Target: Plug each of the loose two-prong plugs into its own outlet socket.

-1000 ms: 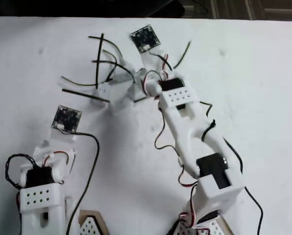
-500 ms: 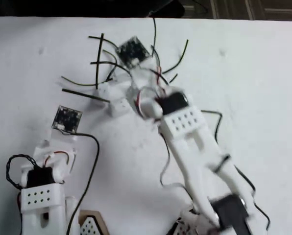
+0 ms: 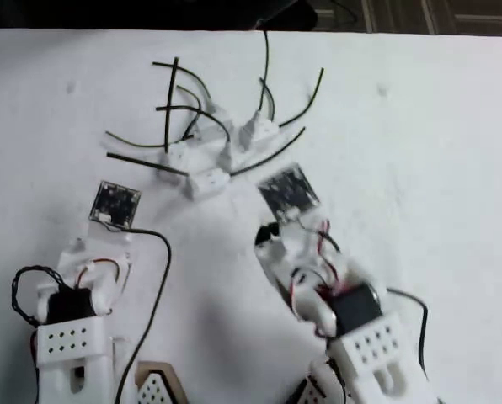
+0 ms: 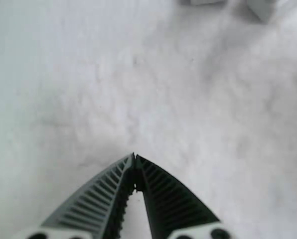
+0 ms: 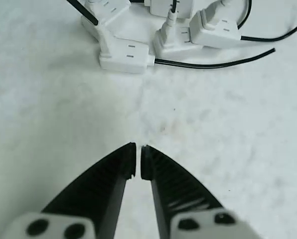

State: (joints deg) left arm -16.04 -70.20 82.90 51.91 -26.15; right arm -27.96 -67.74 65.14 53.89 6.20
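Observation:
A cluster of white outlet sockets (image 3: 207,178) and two-prong plugs (image 3: 258,129) with short black cords lies at the back middle of the table. In the right wrist view, one socket block (image 5: 124,56) shows two bare slots, and two plugs (image 5: 171,42) (image 5: 214,29) lie side by side behind it, against other white blocks. Whether those plugs are seated I cannot tell. My right gripper (image 5: 137,148) is shut on nothing, a hand's width short of the cluster. My left gripper (image 4: 134,158) is shut and holds nothing, low over bare table.
The right arm (image 3: 344,311) is folded back at the front right and the left arm (image 3: 70,311) stands at the front left. Loose black cords (image 3: 168,101) fan out behind the cluster. A dark edge (image 3: 150,17) bounds the table at the back.
The right arm has drawn back from the cluster towards the table's front edge, leaving a white plug and its cords there. The left arm has kept still.

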